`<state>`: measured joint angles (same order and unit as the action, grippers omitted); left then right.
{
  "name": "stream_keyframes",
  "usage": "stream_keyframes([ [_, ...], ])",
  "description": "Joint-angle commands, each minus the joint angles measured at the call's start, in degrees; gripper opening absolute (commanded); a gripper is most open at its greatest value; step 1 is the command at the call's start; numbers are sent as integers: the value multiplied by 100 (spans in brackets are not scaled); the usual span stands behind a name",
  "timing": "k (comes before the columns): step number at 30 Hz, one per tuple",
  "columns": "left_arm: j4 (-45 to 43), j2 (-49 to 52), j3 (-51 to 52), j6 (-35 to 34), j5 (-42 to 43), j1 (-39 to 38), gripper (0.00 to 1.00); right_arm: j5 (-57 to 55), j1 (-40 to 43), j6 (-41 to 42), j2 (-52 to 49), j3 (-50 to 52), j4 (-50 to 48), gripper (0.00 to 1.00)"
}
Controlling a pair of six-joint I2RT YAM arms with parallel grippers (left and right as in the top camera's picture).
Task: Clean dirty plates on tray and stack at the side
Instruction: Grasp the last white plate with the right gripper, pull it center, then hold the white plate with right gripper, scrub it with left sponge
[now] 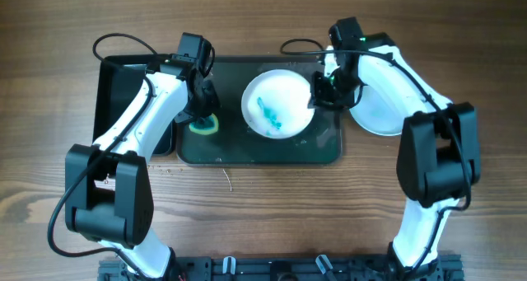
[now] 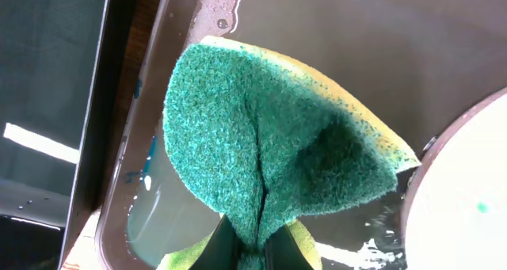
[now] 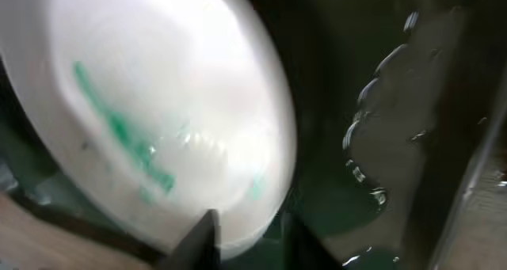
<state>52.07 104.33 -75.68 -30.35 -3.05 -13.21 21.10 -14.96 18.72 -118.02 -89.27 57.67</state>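
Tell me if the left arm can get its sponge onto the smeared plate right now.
Probably yes. The left gripper, shut on the sponge, sits beside the plate in the tray, with nothing between them; the right gripper is at its far rim.

We take this for a robot lab bench: a left arm and right arm on a black rail at a wooden table, cables trailing, with tray, plate and sponge between them.
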Motion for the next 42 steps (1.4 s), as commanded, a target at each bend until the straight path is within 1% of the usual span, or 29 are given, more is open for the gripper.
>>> stream_keyframes([
  [1,-17,-146,-120,-13,68,15,4,109,-195,-977,116,57,35,53],
  [2,-17,-146,-120,-13,68,15,4,-7,-232,-1137,116,57,11,56],
  [4,-17,-146,-120,-13,68,15,4,-518,-275,-1158,116,55,-133,59],
  [6,-35,-146,-120,-13,68,15,4,-879,-286,-1394,116,55,-461,60],
  [8,-59,-146,-120,-13,68,15,4,-911,-286,-1587,116,55,-813,62],
  [13,-79,-146,-120,-13,68,15,4,-907,-286,-1832,74,57,-1624,60],
  [15,-79,-146,-120,-13,70,15,4,-905,-286,-1875,-22,57,-1757,55],
  [19,-79,-146,-120,-13,68,15,4,-697,-286,-1989,-282,59,-1676,51],
  [23,-81,-146,-120,-13,68,15,4,-531,-286,-1954,-557,59,-1626,42],
  [26,-81,-146,-120,-13,68,15,4,-431,-286,-1803,-678,81,-1626,32],
  [32,-83,-146,-120,-13,68,15,4,-431,-289,-1064,-778,81,-1569,5],
  [36,-92,-146,-120,-13,68,15,4,-417,-372,-496,-778,81,-1287,4],
  [42,-179,-146,-120,-11,94,-33,4,-363,-763,-267,-778,81,-927,4],
])
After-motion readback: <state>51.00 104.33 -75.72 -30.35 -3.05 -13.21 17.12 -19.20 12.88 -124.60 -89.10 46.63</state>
